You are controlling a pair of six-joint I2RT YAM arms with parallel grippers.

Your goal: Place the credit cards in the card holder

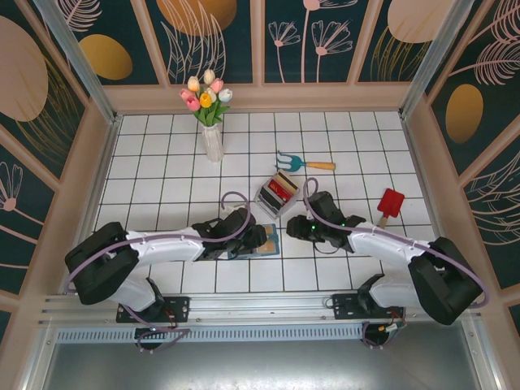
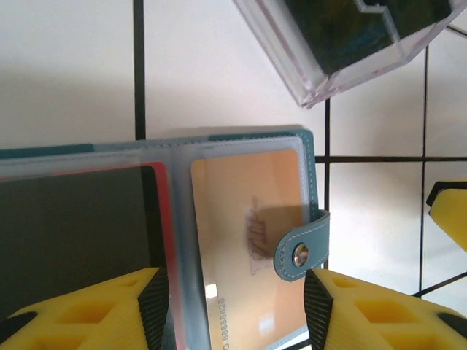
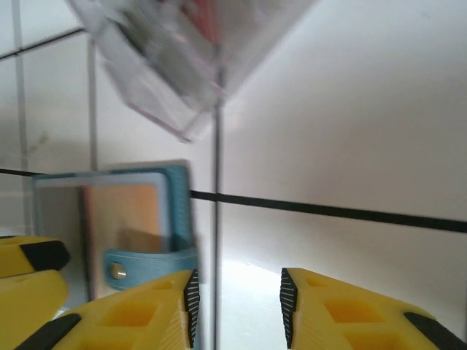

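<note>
Over the open card holder (image 2: 314,230) and its gold card (image 2: 241,211), left jaws apart; beside it, right jaws apart, empty.

The top external view is evenly bright and sharp, with soft shadows on the white tiled surface (image 1: 162,154). In the left wrist view the card holder (image 2: 241,211) is crisp, with a small glint on its clear sleeve. The right wrist view is blurred: the clear tray (image 3: 160,73) smears, and glare whitens the tile low down.
</note>
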